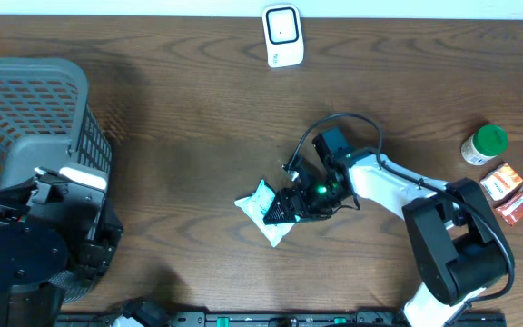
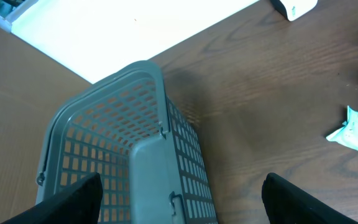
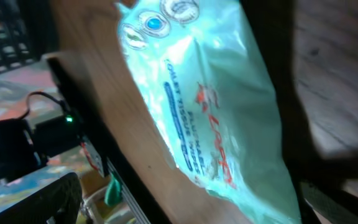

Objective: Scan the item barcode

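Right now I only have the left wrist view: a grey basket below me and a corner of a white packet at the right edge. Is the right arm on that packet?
Observer: Overhead, the right gripper is down at the packet, jaws open on either side of it, not closed.
Operator: Which face is showing?
Observer: The right wrist view shows a printed face with red and blue lettering. I can't make out a barcode there.
Operator: Anything else waiting to be scanned?
Observer: A green-lidded bottle and orange packets sit further right than the gripper, apart from the packet.
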Controlling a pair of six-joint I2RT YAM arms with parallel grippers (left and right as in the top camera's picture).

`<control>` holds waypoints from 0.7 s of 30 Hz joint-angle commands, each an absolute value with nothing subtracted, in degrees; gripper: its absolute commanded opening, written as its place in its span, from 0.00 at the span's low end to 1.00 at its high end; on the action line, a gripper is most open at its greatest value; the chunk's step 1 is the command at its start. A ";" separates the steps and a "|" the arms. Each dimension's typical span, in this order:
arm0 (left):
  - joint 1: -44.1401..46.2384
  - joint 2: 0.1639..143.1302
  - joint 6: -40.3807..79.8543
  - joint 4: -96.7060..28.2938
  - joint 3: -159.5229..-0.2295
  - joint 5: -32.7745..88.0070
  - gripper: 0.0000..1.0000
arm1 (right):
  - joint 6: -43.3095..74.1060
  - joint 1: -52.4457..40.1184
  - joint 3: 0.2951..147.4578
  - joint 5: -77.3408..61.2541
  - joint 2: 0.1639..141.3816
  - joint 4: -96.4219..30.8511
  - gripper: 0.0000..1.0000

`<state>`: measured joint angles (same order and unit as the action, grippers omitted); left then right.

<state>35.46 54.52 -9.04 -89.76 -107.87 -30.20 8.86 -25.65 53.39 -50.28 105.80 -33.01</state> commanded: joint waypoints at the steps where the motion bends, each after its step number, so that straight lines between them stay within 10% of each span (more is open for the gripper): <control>1: 35.44 54.17 -9.19 -89.76 -107.83 -30.68 0.82 | 12.21 -26.52 48.14 -44.84 107.94 -29.65 0.99; 4: 35.44 54.17 -9.19 -89.76 -107.83 -30.68 0.82 | 12.23 -26.52 45.91 -44.40 107.96 -26.33 0.78; 8: 35.44 54.17 -9.19 -89.76 -107.83 -30.70 0.82 | 14.17 -26.52 45.36 -40.38 107.96 -25.89 0.01; 21: 35.44 54.17 -9.19 -89.76 -107.83 -30.68 0.82 | 12.19 -23.66 55.66 -30.61 98.85 -42.76 0.02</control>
